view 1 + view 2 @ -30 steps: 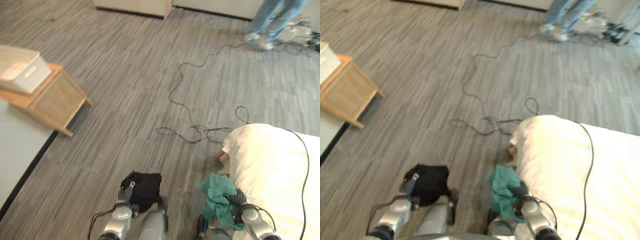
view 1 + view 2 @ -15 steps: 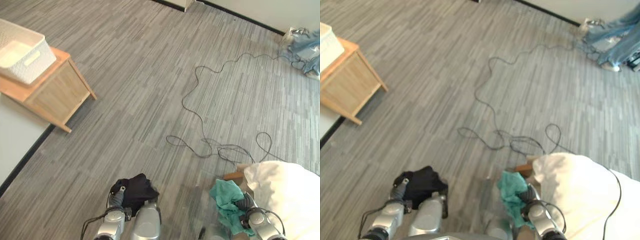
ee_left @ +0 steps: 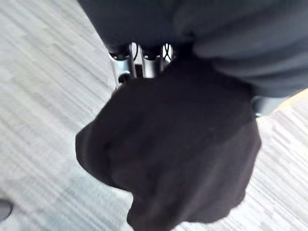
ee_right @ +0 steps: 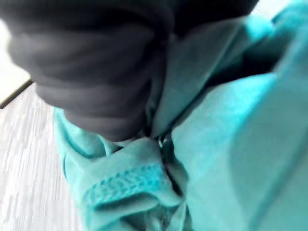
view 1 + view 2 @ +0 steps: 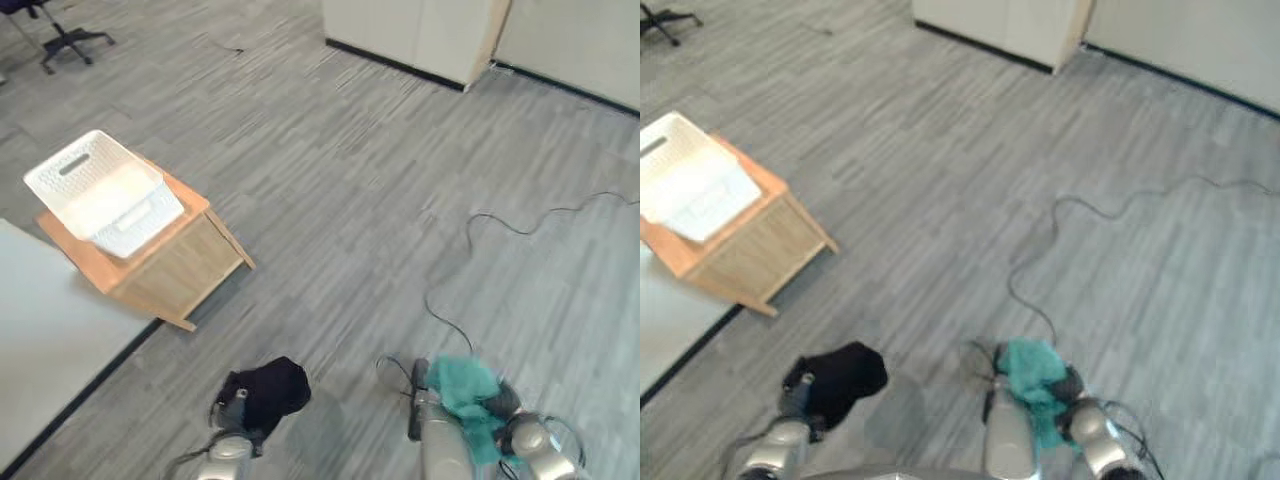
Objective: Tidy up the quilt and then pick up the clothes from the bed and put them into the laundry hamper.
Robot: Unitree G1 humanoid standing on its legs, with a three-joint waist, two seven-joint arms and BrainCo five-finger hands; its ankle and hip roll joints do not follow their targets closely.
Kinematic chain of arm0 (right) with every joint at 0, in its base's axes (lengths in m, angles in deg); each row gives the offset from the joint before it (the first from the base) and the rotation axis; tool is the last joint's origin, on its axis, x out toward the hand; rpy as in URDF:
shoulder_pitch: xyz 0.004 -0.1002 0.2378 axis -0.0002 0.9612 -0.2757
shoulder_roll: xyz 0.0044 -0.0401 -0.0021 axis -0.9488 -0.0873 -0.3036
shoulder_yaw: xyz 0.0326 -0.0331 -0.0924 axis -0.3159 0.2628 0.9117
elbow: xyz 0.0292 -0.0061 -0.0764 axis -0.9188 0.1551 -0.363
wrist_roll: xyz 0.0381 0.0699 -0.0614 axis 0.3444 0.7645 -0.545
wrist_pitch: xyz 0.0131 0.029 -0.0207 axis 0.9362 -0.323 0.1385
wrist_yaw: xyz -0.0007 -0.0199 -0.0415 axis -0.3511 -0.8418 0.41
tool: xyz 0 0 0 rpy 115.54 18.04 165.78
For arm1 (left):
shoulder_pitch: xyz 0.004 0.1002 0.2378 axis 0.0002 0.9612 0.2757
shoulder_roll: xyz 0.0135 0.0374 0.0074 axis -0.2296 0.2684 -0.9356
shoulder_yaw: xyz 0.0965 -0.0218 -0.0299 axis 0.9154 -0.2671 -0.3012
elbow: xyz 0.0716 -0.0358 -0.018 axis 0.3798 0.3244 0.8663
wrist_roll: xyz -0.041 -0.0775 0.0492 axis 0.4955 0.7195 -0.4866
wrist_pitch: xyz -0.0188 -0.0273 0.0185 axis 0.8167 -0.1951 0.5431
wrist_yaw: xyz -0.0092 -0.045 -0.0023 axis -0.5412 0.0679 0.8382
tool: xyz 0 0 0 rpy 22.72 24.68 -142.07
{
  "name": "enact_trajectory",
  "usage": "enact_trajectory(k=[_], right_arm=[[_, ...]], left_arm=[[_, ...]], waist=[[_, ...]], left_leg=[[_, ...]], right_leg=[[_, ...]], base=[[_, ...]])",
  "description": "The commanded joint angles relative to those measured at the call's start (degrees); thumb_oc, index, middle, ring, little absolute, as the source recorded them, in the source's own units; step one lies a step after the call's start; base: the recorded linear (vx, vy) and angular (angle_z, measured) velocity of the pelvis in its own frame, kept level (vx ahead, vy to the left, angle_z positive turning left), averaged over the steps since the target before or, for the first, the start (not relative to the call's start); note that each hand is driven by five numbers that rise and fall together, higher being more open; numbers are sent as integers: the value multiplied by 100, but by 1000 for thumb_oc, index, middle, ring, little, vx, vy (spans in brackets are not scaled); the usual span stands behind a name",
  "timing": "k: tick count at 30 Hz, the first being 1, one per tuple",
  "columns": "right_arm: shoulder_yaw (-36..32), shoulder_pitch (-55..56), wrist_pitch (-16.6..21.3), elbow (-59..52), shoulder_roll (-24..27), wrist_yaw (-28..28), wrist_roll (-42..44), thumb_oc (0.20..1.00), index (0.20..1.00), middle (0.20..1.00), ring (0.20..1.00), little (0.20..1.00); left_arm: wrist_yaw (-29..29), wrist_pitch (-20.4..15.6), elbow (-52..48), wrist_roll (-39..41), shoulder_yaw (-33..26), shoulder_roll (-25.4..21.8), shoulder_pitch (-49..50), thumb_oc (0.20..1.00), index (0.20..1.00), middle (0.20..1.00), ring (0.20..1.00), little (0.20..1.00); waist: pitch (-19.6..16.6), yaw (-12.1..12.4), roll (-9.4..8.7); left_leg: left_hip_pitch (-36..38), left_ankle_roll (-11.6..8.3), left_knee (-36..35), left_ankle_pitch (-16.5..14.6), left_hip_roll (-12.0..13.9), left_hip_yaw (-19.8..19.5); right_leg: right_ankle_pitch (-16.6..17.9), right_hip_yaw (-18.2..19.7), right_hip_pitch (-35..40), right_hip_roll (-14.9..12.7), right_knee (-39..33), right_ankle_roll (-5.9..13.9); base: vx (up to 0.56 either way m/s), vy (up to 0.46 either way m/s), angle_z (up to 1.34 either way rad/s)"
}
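I have a garment in each hand. My left hand (image 5: 232,418), at the bottom centre-left of the left eye view, carries a black garment (image 5: 268,392) bunched into a lump; in the left wrist view the cloth (image 3: 173,149) hangs in front of the silver fingers (image 3: 144,60), which run down into it, so I read that hand as closed on it. My right hand (image 5: 1072,400), at the bottom right of centre, holds a teal garment (image 5: 1030,380); in the right wrist view the teal folds (image 4: 192,159) press up against the hand's dark cover and I judge the fingers clamped in them, though the fingertips themselves are buried.

The white slotted hamper (image 5: 105,195) sits on a low wooden stand (image 5: 180,265) in the upper left of the frame, well apart from both hands, with bare grey floor (image 5: 380,200) between.

So the pick-up looks done and the drop is left: I need to walk the load over to the hamper and let both pieces go inside it. I cannot tell from here how the quilt stands.
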Motion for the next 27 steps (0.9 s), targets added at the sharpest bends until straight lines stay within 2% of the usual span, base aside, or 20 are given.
enact_trajectory(k=[1,3,4,5,6,7,9,11,12,13,15,16,17,18,19,20,21,24,25,27], right_arm=[[87,-256,208,-571,279,36,-178,200,200,200,200,200],[171,-359,218,-596,355,-31,-149,200,200,200,200,200],[192,-368,235,-622,376,-37,-110,200,200,200,200,200],[211,-351,251,-609,395,-25,-90,200,200,200,200,200],[221,-323,256,-569,439,-26,-121,200,200,200,200,200],[196,-308,247,-553,475,-18,-164,200,200,200,200,200],[118,-312,253,-458,545,109,-321,200,200,200,200,200],[53,-274,211,-379,474,140,-353,200,200,200,200,200],[58,-275,214,-375,470,144,-355,200,200,200,200,200],[-28,-166,189,-299,328,153,-366,200,200,200,200,200],[-70,-139,191,-118,177,208,-379,200,200,200,200,200],[-75,-140,192,-116,169,211,-381,200,200,200,200,200],[-119,-99,161,-198,106,192,-435,200,200,200,200,200],[-145,-89,207,-236,94,220,-413,200,200,200,200,200],[-182,-50,214,-201,79,212,-394,200,200,200,200,200],[-182,-50,216,-200,79,212,-394,200,200,200,200,200],[-180,19,249,-182,93,209,-360,200,200,200,200,200],[-224,152,290,-223,112,211,-267,200,200,200,200,200],[-283,204,315,-230,121,235,-214,200,200,200,200,200],[-355,265,323,-183,136,292,-148,200,200,200,200,200]], left_arm=[[43,-325,-430,461,27,-481,-141,200,200,200,200,200],[35,-331,-434,507,36,-413,-80,200,200,200,200,200],[75,-344,-491,566,27,-384,-20,200,200,200,200,200],[91,-329,-554,584,44,-351,66,200,200,200,200,200],[66,-313,-664,561,46,-331,189,200,200,200,200,200],[57,-295,-736,545,-7,-326,256,200,200,200,200,200],[49,-161,-702,324,-17,-324,349,200,200,200,200,200],[67,-87,-703,398,-71,-260,339,200,200,200,200,200],[71,-82,-707,400,-71,-262,343,200,200,200,200,200],[67,-78,-655,459,-118,-204,397,200,200,200,200,200],[120,-49,-498,459,-113,-210,415,200,200,200,200,200],[122,-47,-500,460,-109,-217,412,200,200,200,200,200],[217,4,-555,249,-67,-303,417,200,200,200,200,200],[290,26,-577,102,-30,-389,367,200,200,200,200,200],[335,35,-619,-29,-23,-488,344,200,200,200,200,200],[336,38,-622,-31,-24,-488,346,200,200,200,200,200],[451,-24,-782,-170,59,-609,243,200,200,200,200,200],[502,-85,-945,-416,279,-647,113,200,200,200,200,200],[508,-110,-954,-462,338,-610,107,200,200,200,200,200],[478,-122,-1035,-538,421,-600,67,200,200,200,200,200]], waist=[[385,460,-680],[370,745,-713],[347,887,-683],[273,1011,-676],[184,1147,-633],[78,1226,-568],[-31,1385,-579],[-149,1284,-591],[-140,1274,-603],[-281,1228,-749],[-293,1298,-971],[-296,1302,-981],[-207,1222,-928],[-205,1170,-819],[-192,1099,-755],[-179,1083,-771],[-95,930,-678],[-50,638,-735],[-52,492,-792],[9,312,-828]], left_leg=[[-899,52,1096,754,-101,8],[-1487,67,1008,350,-613,162],[-1735,81,681,239,-720,344],[-1842,166,1,237,-820,608],[-1927,231,-829,271,-805,929],[-2027,272,-1409,396,-659,1242],[-2097,249,-2354,691,-441,2233],[-1882,315,-2750,743,-375,2984],[-1861,322,-2769,743,-400,2984],[-1627,616,-2875,600,-615,3146],[-1466,865,-2814,352,-918,3048],[-1476,879,-2810,342,-929,3048],[-1043,1017,-2907,164,-937,2920],[-838,1029,-2989,232,-815,2910],[-567,1037,-3115,154,-788,2723],[-554,1045,-3128,158,-814,2709],[-188,996,-3263,33,-844,2145],[196,764,-3304,-182,-905,1254],[375,651,-3310,-347,-910,902],[587,495,-3344,-551,-863,353]], right_leg=[[-802,24,1698,-231,-1156,847],[-1006,6,2188,-160,-1424,899],[-1128,6,2423,-76,-1521,930],[-1272,-11,2569,-29,-1541,972],[-1508,-91,2803,80,-1531,993],[-1674,-181,2994,219,-1553,986],[-1980,-502,3446,404,-1628,1080],[-2177,-692,3695,536,-1409,1142],[-2199,-703,3703,516,-1387,1154],[-2081,-792,3684,412,-884,1323],[-1162,-826,3363,75,520,1812],[-1180,-824,3334,55,569,1812],[-394,-815,2886,-247,1833,1812],[-171,-848,2583,-335,2245,1812],[-94,-870,2340,-539,2555,1812],[-116,-882,2344,-568,2589,1812],[-516,-714,1875,-708,2530,1640],[-943,-108,1406,-373,1386,1449],[-999,240,1256,-243,658,1456],[-884,631,1178,-163,-482,1539]], base=[[555,-399,-9],[601,-206,13],[664,-147,-34],[710,-98,-57],[723,-55,-43],[698,-42,-21],[655,-82,14],[598,-24,61],[650,103,66],[585,177,81],[549,184,111],[516,85,129],[516,36,93],[744,20,85],[379,-5,79],[633,-82,104],[591,-131,100],[698,-246,154],[659,-298,182],[536,-251,226]])
